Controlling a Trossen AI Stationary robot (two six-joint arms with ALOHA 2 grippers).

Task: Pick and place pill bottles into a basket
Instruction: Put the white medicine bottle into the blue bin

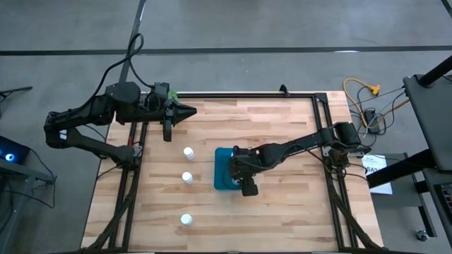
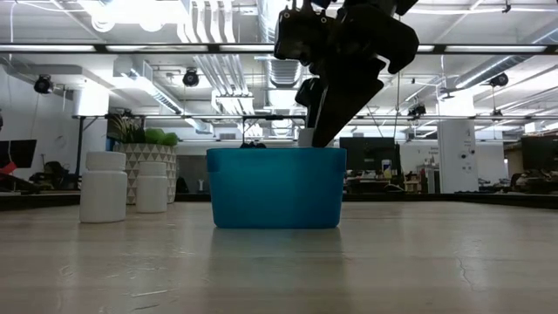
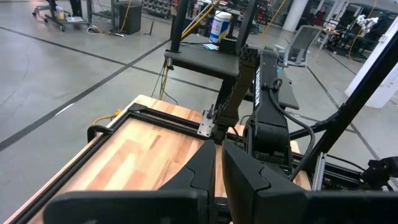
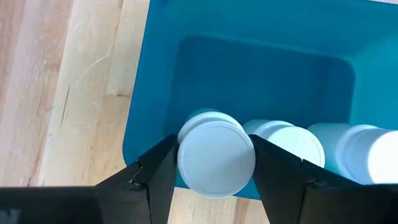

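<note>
Two bottles stand upright in the basket point(image 4: 249, 74), which sits mid-counter; a third, the nearest, is held between the right hand's point(image 4: 214, 177) fingers, raised off the basket floor. Three more bottles point(image 1: 188, 152) stand in a row on the wooden counter point(image 1: 282, 212) just left of the basket. Beyond lies grey floor and an open workshop with ceiling pipes. The right arm reaches down over the basket's rim. The left hand point(image 3: 217, 165), fingers together, hovers at the far counter edge.
</note>
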